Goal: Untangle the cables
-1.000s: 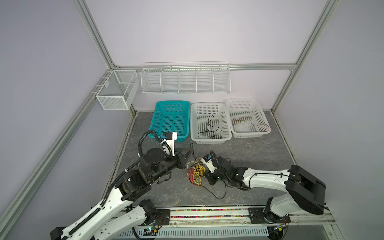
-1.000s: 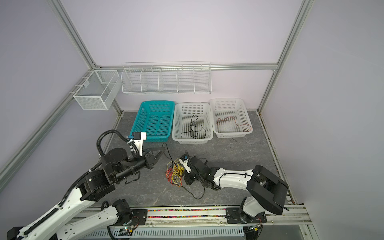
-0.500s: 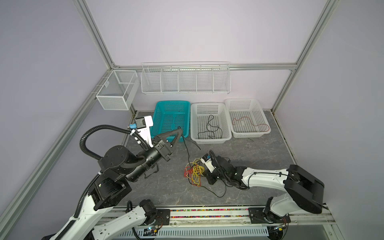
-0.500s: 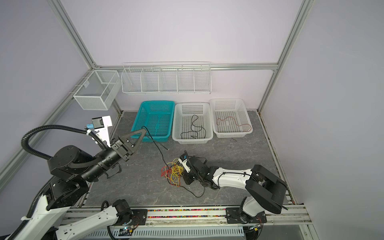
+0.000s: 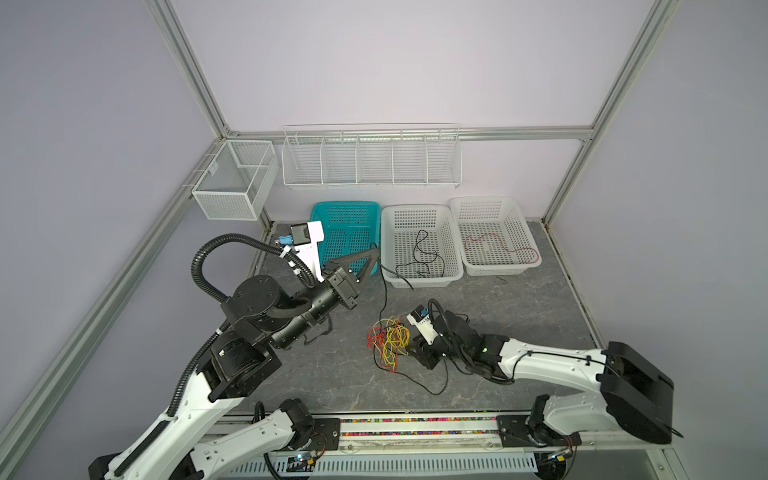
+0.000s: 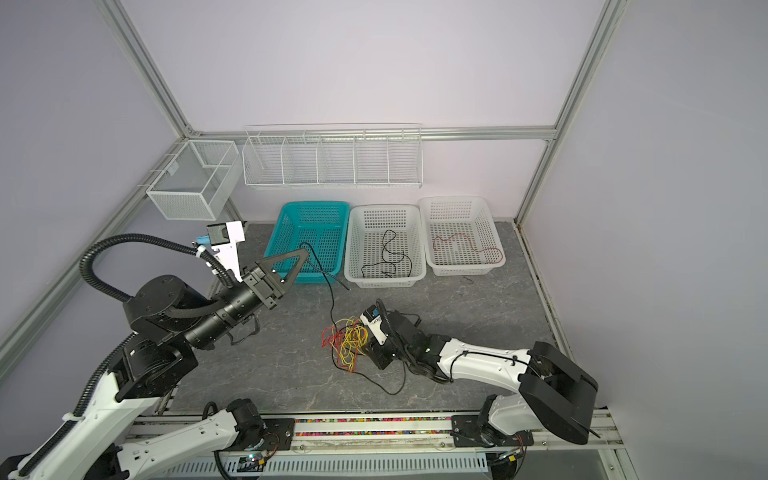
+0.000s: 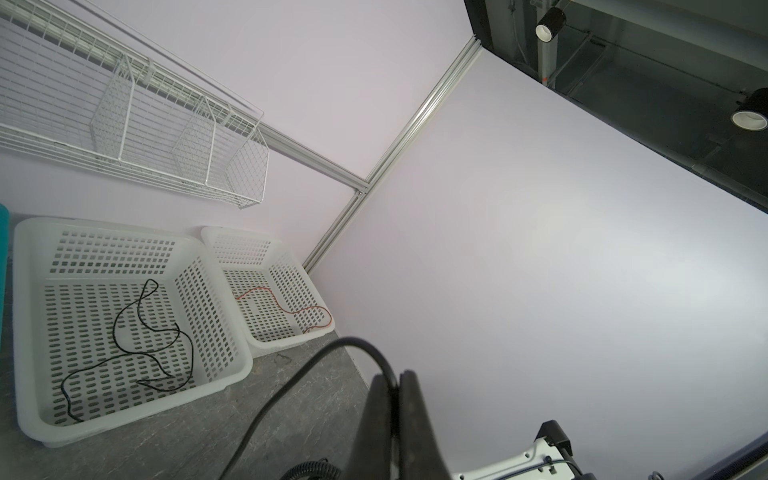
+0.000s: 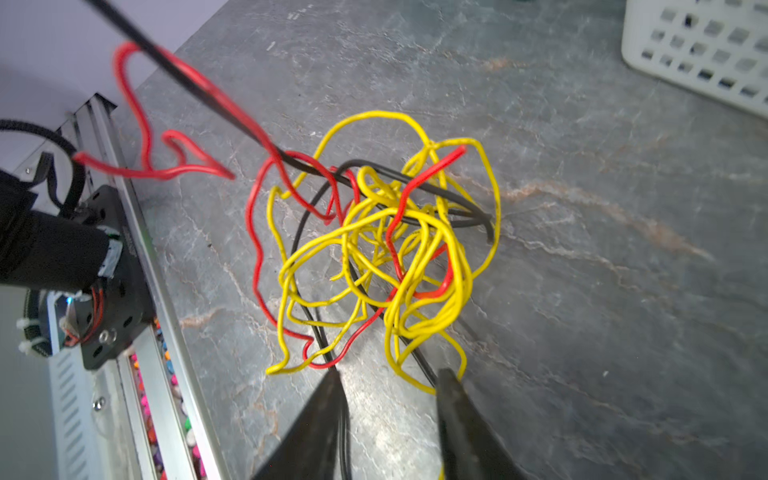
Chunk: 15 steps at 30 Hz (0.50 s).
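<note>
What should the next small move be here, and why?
Probably draw the left gripper up and away from the tangle. It is shut on the black cable, which runs down into the tangle. The right gripper is open there, pinning nothing.

the cables [image 8: 365,220] wear smooth, glossy plastic sheaths. the table [image 8: 582,208] under them looks matt, grey, stone-veined. baskets [image 7: 25,332] on the table are smooth perforated plastic; the rack [image 7: 124,124] is white-coated wire, the frame [image 7: 419,114] brushed metal.

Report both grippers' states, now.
Left gripper: shut on the black cable, held above the table.
Right gripper: open, holding nothing, at the edge of the tangle.
</note>
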Motion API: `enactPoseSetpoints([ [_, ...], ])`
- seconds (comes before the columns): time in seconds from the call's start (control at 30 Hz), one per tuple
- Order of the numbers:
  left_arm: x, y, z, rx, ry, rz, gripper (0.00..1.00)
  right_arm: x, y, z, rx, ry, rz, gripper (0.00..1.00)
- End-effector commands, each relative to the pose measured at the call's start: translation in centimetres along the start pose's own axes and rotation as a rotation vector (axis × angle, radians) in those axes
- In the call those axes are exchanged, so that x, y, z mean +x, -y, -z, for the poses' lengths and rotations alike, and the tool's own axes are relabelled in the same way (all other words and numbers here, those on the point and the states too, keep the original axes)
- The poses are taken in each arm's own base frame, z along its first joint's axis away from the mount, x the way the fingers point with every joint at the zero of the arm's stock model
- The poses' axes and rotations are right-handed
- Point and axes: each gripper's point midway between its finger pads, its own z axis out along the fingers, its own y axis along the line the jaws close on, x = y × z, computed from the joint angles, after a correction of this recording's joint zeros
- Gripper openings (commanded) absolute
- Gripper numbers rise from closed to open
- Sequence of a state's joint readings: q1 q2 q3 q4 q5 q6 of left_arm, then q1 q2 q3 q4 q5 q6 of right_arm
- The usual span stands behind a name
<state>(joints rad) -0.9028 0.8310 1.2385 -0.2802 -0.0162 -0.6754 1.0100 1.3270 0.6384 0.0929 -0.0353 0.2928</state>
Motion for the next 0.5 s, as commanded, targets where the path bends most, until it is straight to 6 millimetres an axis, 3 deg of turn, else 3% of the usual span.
enactPoseSetpoints([
  [0.0, 0.7, 0.0, -0.6, 0.035, -0.003, 0.054, 0.0, -0.7, -0.9, 1.8, -0.031, 0.027, 0.037, 0.51],
  [0.2, 2.3, -0.3, -1.8, 0.063, -0.038, 0.107, 0.0, -6.1, -3.4, 5.7, -0.121, 0.232, 0.044, 0.61],
  [0.47, 2.3, -0.6, -1.5, 0.07, -0.014, 0.129, 0.0, -9.5, -8.2, 4.5, -0.277, 0.327, 0.084, 0.61],
])
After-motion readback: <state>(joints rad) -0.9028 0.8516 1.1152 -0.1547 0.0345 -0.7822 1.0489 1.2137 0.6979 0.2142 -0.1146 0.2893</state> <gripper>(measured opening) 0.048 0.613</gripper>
